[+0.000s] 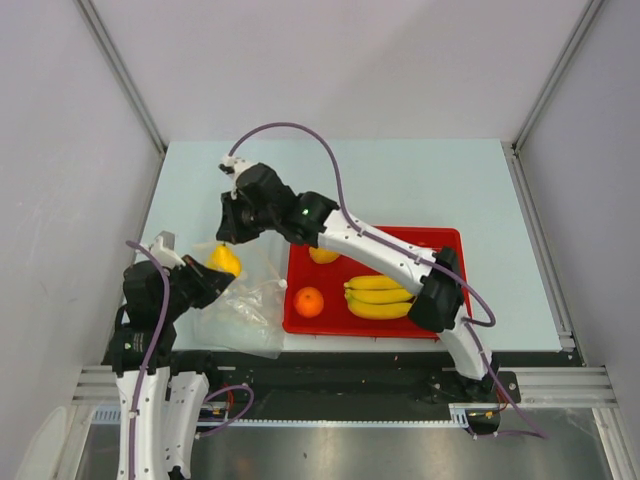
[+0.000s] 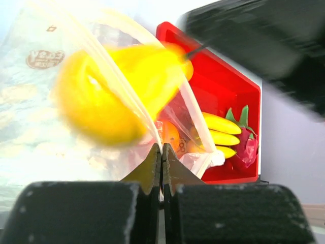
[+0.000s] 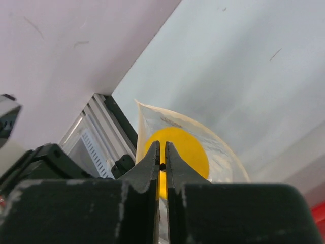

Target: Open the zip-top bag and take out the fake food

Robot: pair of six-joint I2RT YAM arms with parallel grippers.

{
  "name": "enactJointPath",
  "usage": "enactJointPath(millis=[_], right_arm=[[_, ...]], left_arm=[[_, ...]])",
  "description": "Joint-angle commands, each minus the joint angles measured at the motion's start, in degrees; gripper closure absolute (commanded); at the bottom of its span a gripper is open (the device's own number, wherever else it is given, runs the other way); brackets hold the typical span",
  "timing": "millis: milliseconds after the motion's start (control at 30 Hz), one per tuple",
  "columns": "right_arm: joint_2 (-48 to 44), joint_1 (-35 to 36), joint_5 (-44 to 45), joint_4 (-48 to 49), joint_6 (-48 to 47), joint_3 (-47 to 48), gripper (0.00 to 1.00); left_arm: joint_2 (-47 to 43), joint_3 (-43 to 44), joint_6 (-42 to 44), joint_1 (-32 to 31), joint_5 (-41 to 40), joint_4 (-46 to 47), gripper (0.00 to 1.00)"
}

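A pale blue-green rectangular tabletop is enclosed on three sides by plain light grey wall panels: a rear panel, a left panel and a right panel. The rear corners are framed by slanted silver aluminium posts. The near edge is bounded by a ribbed silver aluminium rail, below which a brushed grey metal sheet is seen. Even, diffuse light is provided, and only soft shadows are cast.

Recorded: the zip-top bag as clear plastic film, crinkled and glossy; the banana bunch and orange as smooth moulded plastic with slight sheen; the tray as glossy red plastic; the worktop as pale, smooth, matt. The fingers are listed as black, matt, edges scuffed pale; the frame rail as ribbed bare metal.
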Motion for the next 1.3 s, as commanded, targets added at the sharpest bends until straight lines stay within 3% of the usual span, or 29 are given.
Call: enactJointPath(millis=[0,233,333,400,600,733,867,900,967,1000,1067,1133,1167,1267], right_arm=[[-5.99,-2.66,3.38,-3.81,-2.88,5.82,1.00],[-15.56,-6.97,11.19,-10.58,-9.46,5.84,1.00],[-23.20,-10.04,12.08,-11.12,-9.83,-2.58,1.00],[-29.50,-11.81,11.21,-8.68,-9.13,-13.30,1.00],[-40.26,-20.42,3.12,-4.70,-3.59,-38.60,1.00],[-41.32,-21.57,-0.65,-7.60,-4.64,-44.25,1.00],[-41.06,-22.62,3.64,-8.39,-6.92,-48.04,1.00],[-40.63,-24.28,3.99,-8.74,-7.62,-48.57,0.99],[-39.05,-26.13,3.56,-9.10,-8.42,-49.63,0.99],[-38.52,-27.10,4.08,-9.27,-9.29,-49.80,0.99],[-37.46,-27.37,5.57,-9.53,-12.54,-49.98,0.94],[-36.49,-28.07,6.72,-9.62,-14.47,-50.07,0.88],[-35.97,-28.60,6.72,-9.71,-14.83,-50.24,0.87],[-33.33,-30.79,8.83,-9.54,-15.45,-50.33,0.77]], left_arm=[[-0.95,0.54,0.28,-0.14,-2.31,-1.09,1.00],[0.98,3.70,-0.51,-0.05,-8.81,-3.65,1.00],[3.08,5.20,-0.87,-0.14,-11.45,-2.95,1.00],[4.75,5.73,-0.95,-0.05,-13.73,-1.28,1.00],[13.80,6.96,-3.41,-0.05,-21.55,4.61,0.97],[21.35,8.97,-0.44,-0.14,-26.47,10.14,0.97],[30.67,13.63,1.86,-0.05,-30.18,11.56,0.77],[34.25,14.77,2.21,-0.05,-30.27,11.56,0.63],[37.00,18.20,1.69,-0.14,-29.83,9.98,0.48],[38.41,18.99,1.60,-0.49,-29.13,9.72,0.28],[38.68,19.61,1.68,-1.10,-27.11,10.24,0.11],[37.72,20.49,2.03,-2.24,-27.45,9.01,0.10],[37.02,20.67,2.12,-3.99,-27.72,8.58,0.01],[33.86,20.58,1.69,-8.47,-27.28,7.08,0.01]])
